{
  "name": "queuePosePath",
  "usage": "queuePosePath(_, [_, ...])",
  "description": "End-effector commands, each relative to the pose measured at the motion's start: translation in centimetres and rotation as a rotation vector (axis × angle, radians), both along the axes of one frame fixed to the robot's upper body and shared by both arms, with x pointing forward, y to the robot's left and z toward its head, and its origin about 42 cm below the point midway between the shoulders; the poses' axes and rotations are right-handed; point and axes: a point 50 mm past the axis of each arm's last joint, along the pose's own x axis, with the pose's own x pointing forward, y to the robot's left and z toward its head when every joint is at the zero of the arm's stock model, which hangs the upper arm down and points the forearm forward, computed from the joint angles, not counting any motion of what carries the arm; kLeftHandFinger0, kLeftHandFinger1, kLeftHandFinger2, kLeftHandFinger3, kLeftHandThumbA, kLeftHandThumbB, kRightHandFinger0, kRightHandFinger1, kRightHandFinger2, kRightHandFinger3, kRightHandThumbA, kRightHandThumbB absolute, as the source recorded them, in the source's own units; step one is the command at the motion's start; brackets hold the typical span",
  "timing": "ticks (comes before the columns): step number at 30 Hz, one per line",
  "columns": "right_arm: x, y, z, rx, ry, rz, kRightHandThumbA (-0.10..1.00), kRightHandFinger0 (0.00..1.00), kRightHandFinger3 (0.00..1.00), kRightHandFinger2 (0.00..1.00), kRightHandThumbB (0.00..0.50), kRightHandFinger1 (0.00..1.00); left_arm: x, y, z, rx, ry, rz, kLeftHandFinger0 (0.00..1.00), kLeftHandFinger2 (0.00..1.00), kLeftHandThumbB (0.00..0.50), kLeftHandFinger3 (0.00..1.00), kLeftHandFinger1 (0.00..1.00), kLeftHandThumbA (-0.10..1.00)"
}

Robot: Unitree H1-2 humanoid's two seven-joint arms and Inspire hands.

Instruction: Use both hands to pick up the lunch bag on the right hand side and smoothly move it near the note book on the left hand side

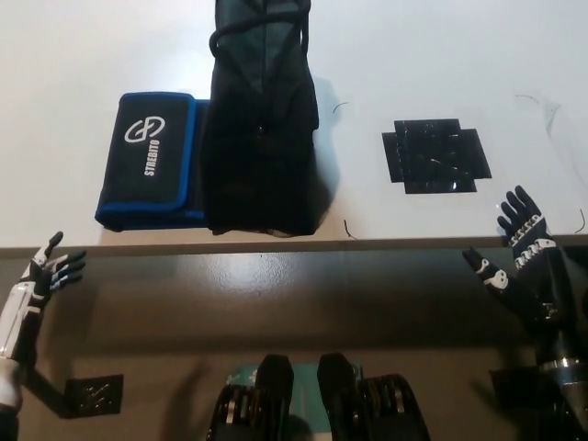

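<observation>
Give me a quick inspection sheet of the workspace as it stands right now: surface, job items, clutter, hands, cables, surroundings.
Surface: white table, a few thin dark marks on it.
Job's things: black lunch bag lies beside the notebook, black with a blue edge, on the notebook's right and overlapping its edge.
Clutter: black tape patch on the table right of the bag.
Hands: white left hand open, off the table at its front edge, lower left; black right hand open at the front edge, lower right. Neither touches the bag.
Cables: nothing seen.
Surroundings: brown floor below the table, with a black tape marker at lower left.
</observation>
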Motion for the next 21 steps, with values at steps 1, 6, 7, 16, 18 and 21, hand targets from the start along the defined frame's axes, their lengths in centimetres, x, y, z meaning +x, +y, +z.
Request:
queuePosePath(1, [0.8,0.2,1.4,-0.037,-0.092,-0.008,1.00,1.00,1.00,1.00,0.297,1.00,1.0,0.8,1.2,0.013,-0.068,0.009,0.94,0.94,0.192,1.00,0.95,1.00])
queuePosePath(6, [-0.4,0.5,1.4,-0.053,-0.104,0.003,1.00,1.00,1.00,1.00,0.301,1.00,0.6,0.5,0.7,0.009,-0.055,-0.005,1.00,1.00,0.208,1.00,1.00,1.00])
queuePosePath(7, [-0.7,0.6,1.4,-0.056,-0.107,0.009,1.00,1.00,1.00,1.00,0.282,1.00,0.5,0.4,0.6,0.010,-0.053,-0.006,1.00,1.00,0.242,1.00,1.00,1.00])
queuePosePath(16, [-2.9,1.7,0.1,-0.058,-0.083,0.101,1.00,1.00,1.00,1.00,0.282,1.00,-2.2,-0.4,-0.6,-0.034,-0.036,-0.025,1.00,1.00,0.263,1.00,1.00,1.00])
queuePosePath(18, [-3.0,1.7,0.0,-0.065,-0.079,0.108,1.00,1.00,1.00,1.00,0.280,1.00,-2.7,-0.7,-0.9,-0.054,-0.032,-0.032,1.00,1.00,0.250,1.00,1.00,1.00])
queuePosePath(21, [-3.0,1.7,-0.1,-0.068,-0.075,0.119,1.00,1.00,1.00,1.00,0.271,1.00,-3.1,-0.8,-1.1,-0.051,-0.028,-0.037,1.00,1.00,0.268,1.00,1.00,1.00])
